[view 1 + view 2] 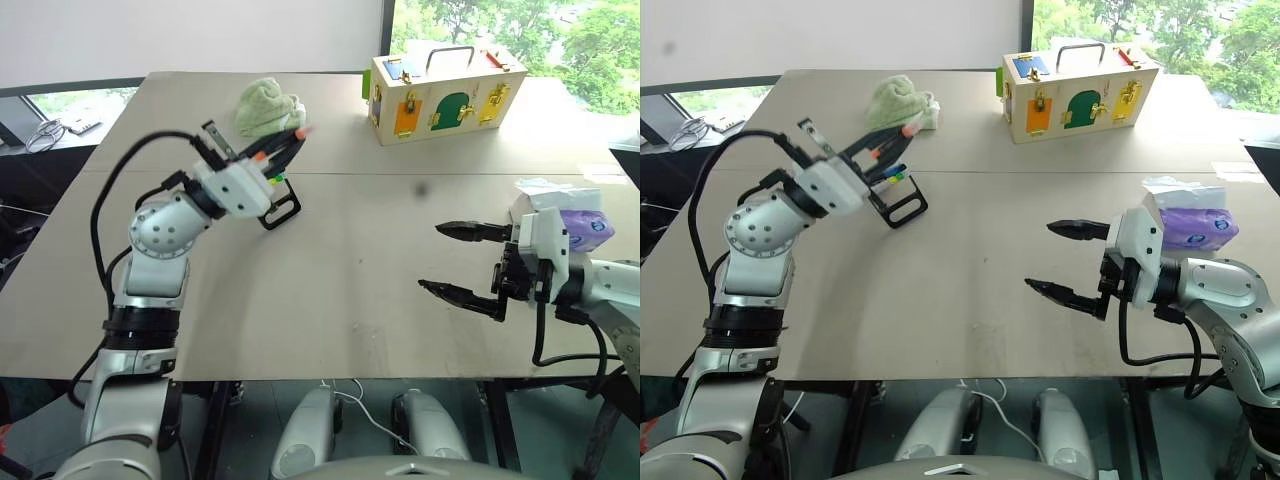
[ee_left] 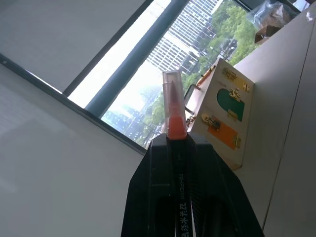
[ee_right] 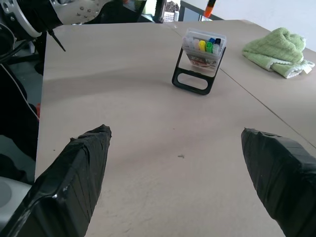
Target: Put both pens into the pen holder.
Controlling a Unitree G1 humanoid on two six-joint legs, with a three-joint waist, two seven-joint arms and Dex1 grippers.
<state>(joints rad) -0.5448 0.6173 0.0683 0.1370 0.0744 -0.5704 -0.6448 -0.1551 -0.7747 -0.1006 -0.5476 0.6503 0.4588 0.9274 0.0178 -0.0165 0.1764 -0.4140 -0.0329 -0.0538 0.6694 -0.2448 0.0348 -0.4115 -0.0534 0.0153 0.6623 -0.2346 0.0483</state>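
Note:
My left gripper (image 1: 286, 145) is shut on a slim black pen (image 2: 174, 103) with an orange end, which sticks out past the fingertips (image 1: 301, 130). It is moving high above the pen holder (image 1: 279, 205), a small clear cup on a black loop frame standing on the table. In the right wrist view the pen holder (image 3: 201, 57) has several coloured tips in it, one of them blue; I cannot tell whether that is the other pen. My right gripper (image 1: 452, 260) hangs open and empty over the table's near right part, pointing toward the holder.
A green cloth (image 1: 268, 105) lies behind the holder. A pale wooden box (image 1: 445, 95) with coloured doors stands at the back right. A purple tissue pack (image 1: 588, 228) and a white packet (image 1: 545, 187) lie beside my right arm, near the table's right edge.

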